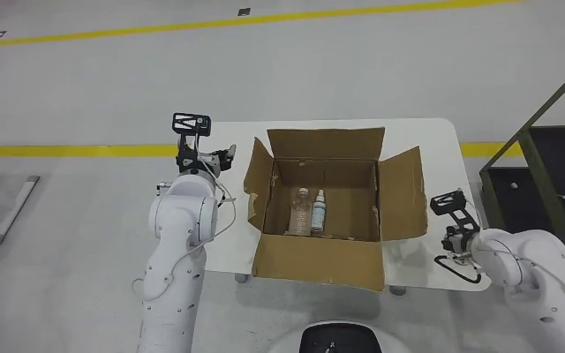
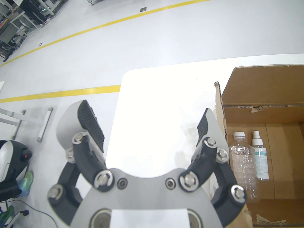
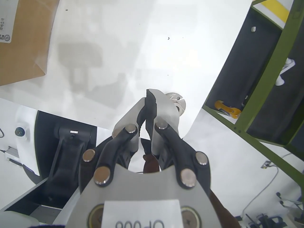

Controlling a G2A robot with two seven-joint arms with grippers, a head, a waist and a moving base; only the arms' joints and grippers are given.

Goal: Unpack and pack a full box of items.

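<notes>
At the middle of the white surface (image 1: 424,137), seen from above, the cardboard box (image 1: 320,260) stands with its flaps open, a clear bottle (image 1: 302,210) and a spray bottle (image 1: 319,210) side by side on its floor, apparently lying flat. From the left wrist, the left tool (image 2: 147,119) hangs spread wide over bare surface just beside the box. From the right wrist, the right tool (image 3: 147,103) is pressed together above the surface's rounded corner

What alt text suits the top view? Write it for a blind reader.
An open brown cardboard box sits on a white table, holding a clear plastic bottle and a small white spray bottle side by side. The white left arm and right arm flank the box.
</notes>
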